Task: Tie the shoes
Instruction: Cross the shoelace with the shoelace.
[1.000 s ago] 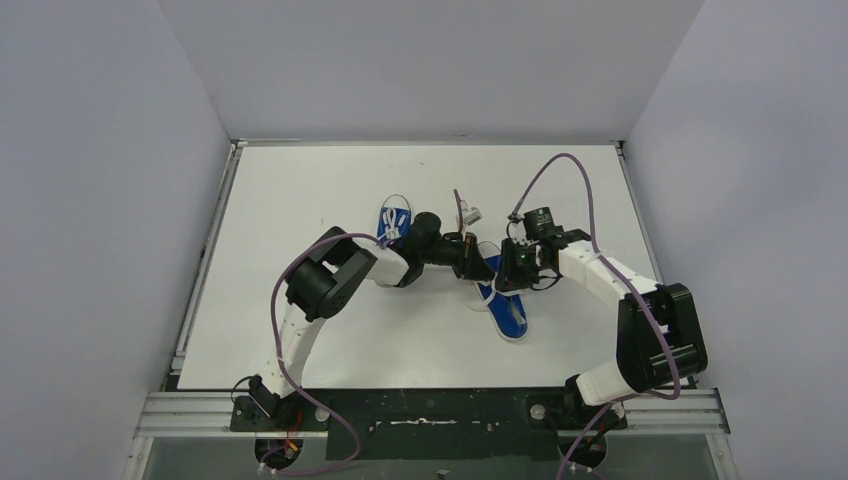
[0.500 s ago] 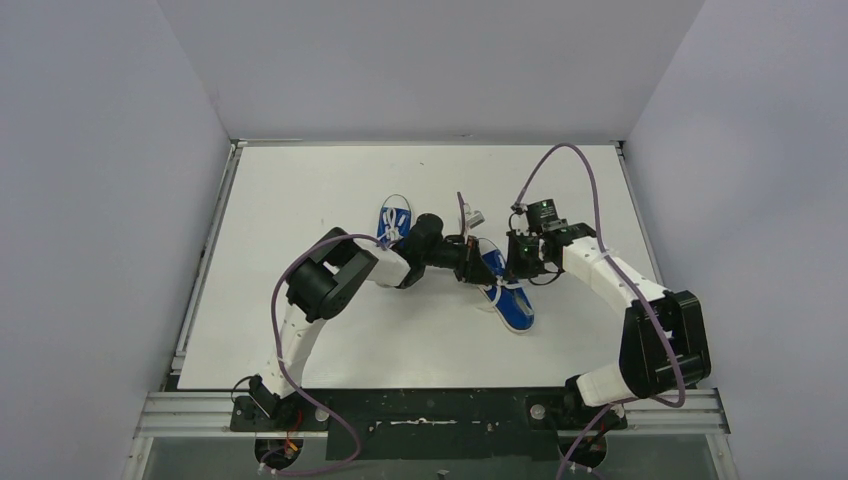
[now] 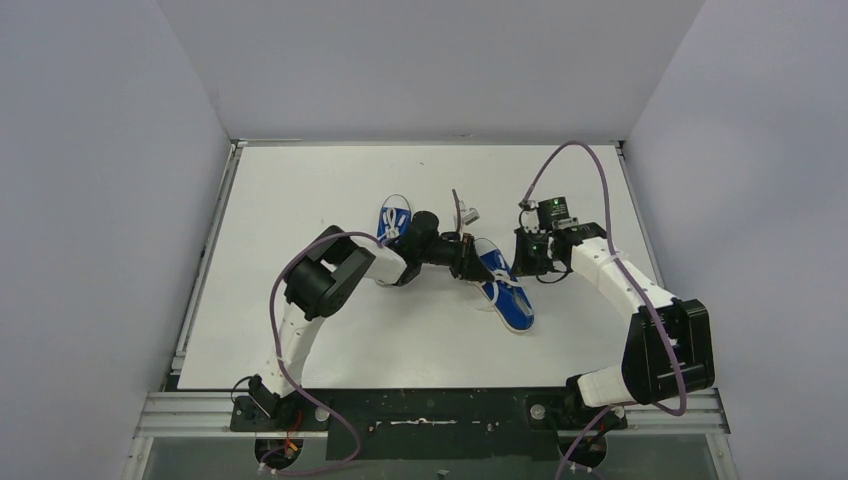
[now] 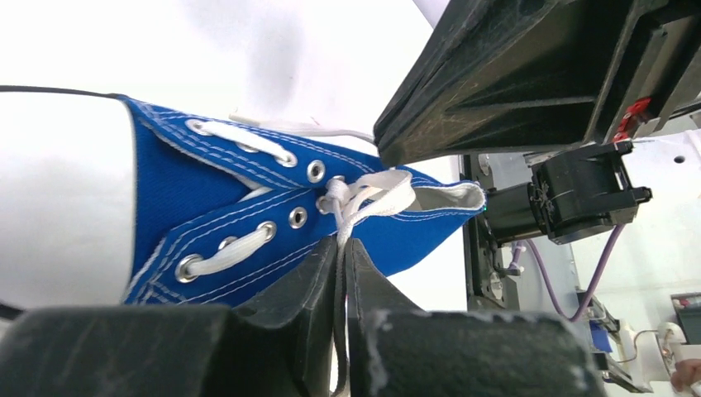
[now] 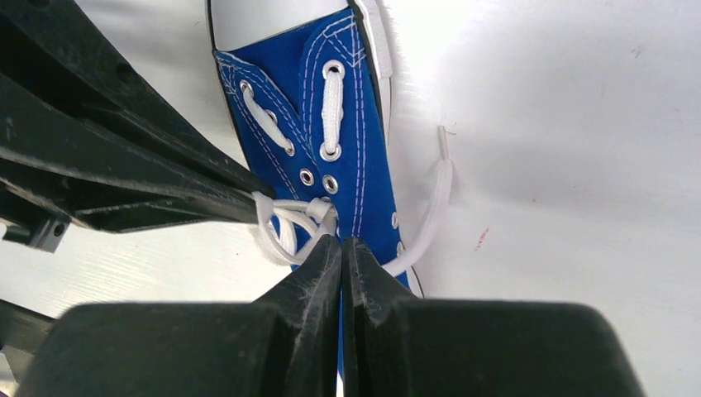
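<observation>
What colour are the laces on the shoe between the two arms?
White; the laces show best in the right wrist view.

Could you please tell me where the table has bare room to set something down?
Bare patches: the far strip of the table along its far edge, beyond the far shoe; and the near strip between the near shoe and the table's near edge. Crowded: the middle, where the left hand and right hand meet over the near shoe's laces.

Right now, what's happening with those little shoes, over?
Left end effector shut on white lace. Right end effector shut at the knot. Blue sneaker between them; second sneaker aside, untouched. Nothing blocking.
</observation>
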You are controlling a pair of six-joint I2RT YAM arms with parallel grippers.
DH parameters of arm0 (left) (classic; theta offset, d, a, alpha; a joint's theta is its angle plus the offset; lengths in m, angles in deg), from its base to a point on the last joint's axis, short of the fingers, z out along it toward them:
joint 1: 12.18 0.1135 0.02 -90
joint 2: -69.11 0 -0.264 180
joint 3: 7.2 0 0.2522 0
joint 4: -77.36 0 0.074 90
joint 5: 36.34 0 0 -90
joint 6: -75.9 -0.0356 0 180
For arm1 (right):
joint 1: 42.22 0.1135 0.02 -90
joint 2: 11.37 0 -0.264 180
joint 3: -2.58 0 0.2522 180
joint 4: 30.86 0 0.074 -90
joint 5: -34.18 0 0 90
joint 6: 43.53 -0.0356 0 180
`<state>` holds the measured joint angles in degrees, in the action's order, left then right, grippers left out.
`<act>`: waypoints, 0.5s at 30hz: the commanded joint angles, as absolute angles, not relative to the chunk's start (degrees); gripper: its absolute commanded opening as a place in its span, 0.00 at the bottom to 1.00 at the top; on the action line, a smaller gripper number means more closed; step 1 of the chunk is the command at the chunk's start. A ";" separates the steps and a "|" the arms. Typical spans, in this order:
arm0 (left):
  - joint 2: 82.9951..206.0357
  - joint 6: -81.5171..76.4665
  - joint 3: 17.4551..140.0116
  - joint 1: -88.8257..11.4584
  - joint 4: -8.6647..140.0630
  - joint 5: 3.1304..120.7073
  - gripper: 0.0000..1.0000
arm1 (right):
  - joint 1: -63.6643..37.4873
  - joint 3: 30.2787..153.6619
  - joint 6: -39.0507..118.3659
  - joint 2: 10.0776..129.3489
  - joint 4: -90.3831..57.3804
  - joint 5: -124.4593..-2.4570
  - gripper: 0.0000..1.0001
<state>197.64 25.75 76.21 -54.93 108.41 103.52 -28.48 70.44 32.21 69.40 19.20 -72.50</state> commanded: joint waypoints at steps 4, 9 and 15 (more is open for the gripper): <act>196.10 24.87 77.04 -53.84 110.22 103.95 0.00 | -29.84 74.50 36.74 69.57 17.86 -80.50 0.00; 196.82 26.22 77.36 -53.80 112.26 103.71 0.00 | -33.49 74.66 39.68 70.51 15.56 -83.80 0.20; 197.38 25.80 78.44 -53.83 111.14 104.12 0.00 | -35.61 79.40 41.60 79.23 14.19 -92.41 0.20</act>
